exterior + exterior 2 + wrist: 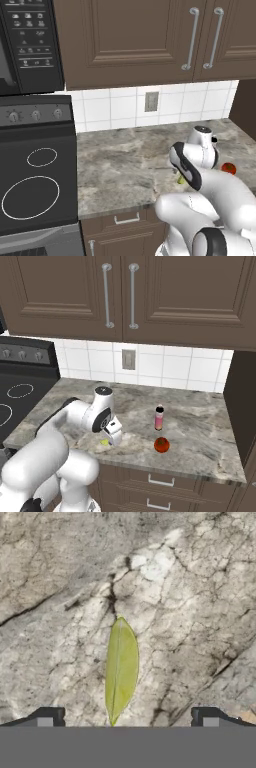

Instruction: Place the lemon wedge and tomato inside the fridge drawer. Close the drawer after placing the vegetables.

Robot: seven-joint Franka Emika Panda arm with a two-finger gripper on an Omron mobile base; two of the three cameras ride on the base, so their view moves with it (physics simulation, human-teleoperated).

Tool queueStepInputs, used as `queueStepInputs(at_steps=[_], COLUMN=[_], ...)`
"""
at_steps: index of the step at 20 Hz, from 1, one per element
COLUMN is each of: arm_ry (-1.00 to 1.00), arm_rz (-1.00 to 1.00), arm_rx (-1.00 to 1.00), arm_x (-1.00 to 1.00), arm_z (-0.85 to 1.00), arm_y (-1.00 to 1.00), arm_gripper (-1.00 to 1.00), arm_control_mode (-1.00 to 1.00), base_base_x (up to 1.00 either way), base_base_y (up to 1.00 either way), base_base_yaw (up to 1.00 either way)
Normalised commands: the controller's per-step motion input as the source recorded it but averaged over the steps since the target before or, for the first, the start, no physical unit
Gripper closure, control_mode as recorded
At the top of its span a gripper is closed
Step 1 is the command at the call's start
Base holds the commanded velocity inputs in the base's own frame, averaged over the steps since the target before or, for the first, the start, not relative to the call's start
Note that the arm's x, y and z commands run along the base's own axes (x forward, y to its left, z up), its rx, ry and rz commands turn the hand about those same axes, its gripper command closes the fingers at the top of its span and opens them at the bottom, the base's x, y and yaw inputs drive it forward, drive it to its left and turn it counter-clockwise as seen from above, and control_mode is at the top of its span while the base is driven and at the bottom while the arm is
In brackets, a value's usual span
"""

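Note:
The lemon wedge (120,669) lies on the marble counter as a slim yellow-green sliver, directly under my gripper (127,717). Its lower tip sits between the two dark fingertips (47,716), which stand wide apart, so the gripper is open and holds nothing. In the right base view the lemon wedge (104,442) peeks out just beside the hand, near the counter's front edge. The tomato (161,444) rests on the counter to the right of the hand, and shows again as the tomato (229,168) past the arm. The fridge drawer is out of view.
A slim pink bottle (159,417) stands just behind the tomato. A black stove (35,185) with ring burners sits to the left. Brown upper cabinets (130,296) hang above, and a dark panel (245,406) borders the counter (210,426) at the right.

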Motion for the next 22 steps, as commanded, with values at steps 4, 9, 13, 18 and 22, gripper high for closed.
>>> queueStepInputs(at_steps=[4,9,13,18,22], arm_ry=[0.02,0.03,0.01,0.00,0.00], arm_rz=[0.00,0.00,0.00,0.00,0.00], arm_rx=[0.00,0.00,-0.01,-0.02,-0.06], arm_x=[0.32,0.25,0.06,-0.10,-0.25], arm_z=[-0.38,-0.42,-0.48,-0.42,-0.59], arm_y=[0.00,0.06,0.15,0.26,0.39], arm_gripper=[-1.00,-1.00,-1.00,-1.00,1.00], arm_control_mode=[-1.00,-1.00,-1.00,-1.00,-1.00], base_base_x=[0.00,0.00,0.00,0.00,0.00], base_base_y=[0.00,0.00,0.00,0.00,0.00], base_base_yaw=[0.00,0.00,0.00,0.00,0.00])
